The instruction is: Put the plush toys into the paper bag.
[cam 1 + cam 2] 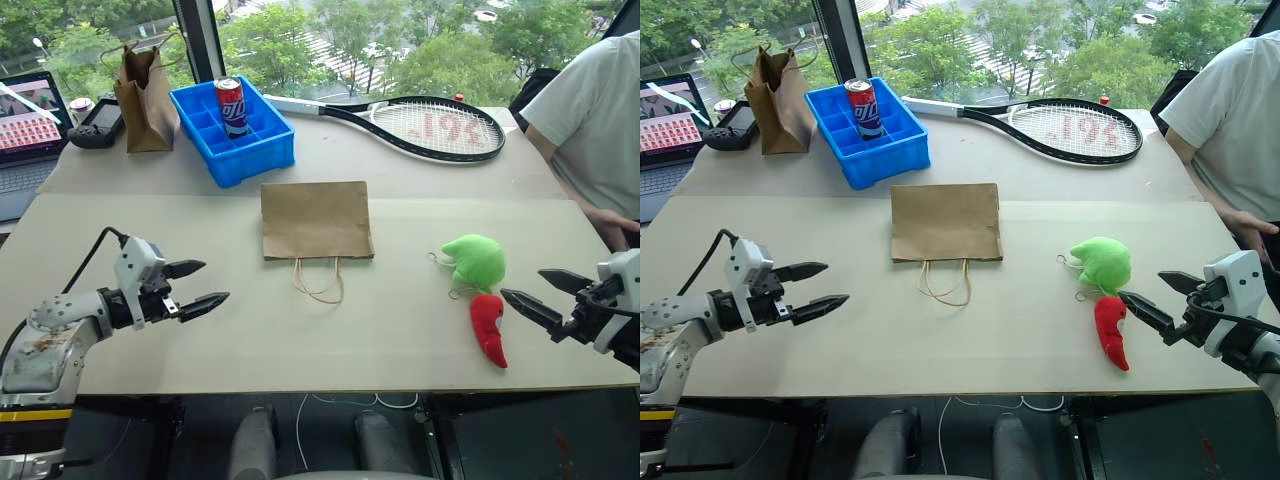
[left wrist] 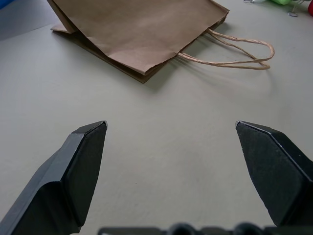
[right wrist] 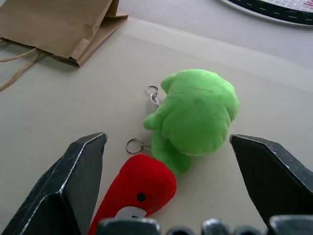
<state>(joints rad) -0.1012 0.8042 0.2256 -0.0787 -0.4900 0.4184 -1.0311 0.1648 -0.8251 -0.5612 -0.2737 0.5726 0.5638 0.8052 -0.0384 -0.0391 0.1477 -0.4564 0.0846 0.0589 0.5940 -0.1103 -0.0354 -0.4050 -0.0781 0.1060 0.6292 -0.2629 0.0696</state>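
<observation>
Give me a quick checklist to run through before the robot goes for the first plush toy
1. Right tool open: ok, jaws spread wide.
2. Left tool open and holding nothing: ok.
3. Toys within easy approach: ok, the green plush toy and red plush toy lie together just ahead of the right tool.
4. Paper bag ready to receive: not ok, it lies flat on the table with its mouth closed and its handles toward the robot.
5. Path from toys to bag free: ok, bare tabletop between them.
6. Bystander clear: cannot tell, a person's hand rests at the table edge near the right tool.
</observation>
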